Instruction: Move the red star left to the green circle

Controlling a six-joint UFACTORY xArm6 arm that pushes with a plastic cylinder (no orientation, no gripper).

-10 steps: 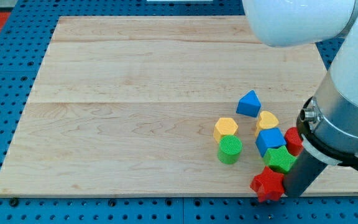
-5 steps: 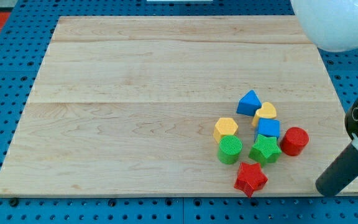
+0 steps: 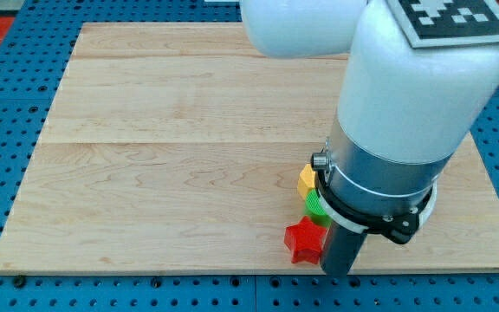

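Note:
The red star [image 3: 304, 242] lies near the board's bottom edge, below and a little left of the green circle [image 3: 314, 207], of which only a sliver shows beside the arm. My tip [image 3: 336, 271] is just to the right of the red star, close against it. The arm's white and grey body covers most of the cluster of blocks.
A yellow block [image 3: 306, 179] peeks out just above the green circle. The other blocks are hidden behind the arm. The wooden board [image 3: 171, 147] has its bottom edge [image 3: 145, 270] just below the star, with blue pegboard around it.
The red star has slid left along the bottom edge to below the green circle. The arm swung out to the right, then back left, and now covers the other blocks.

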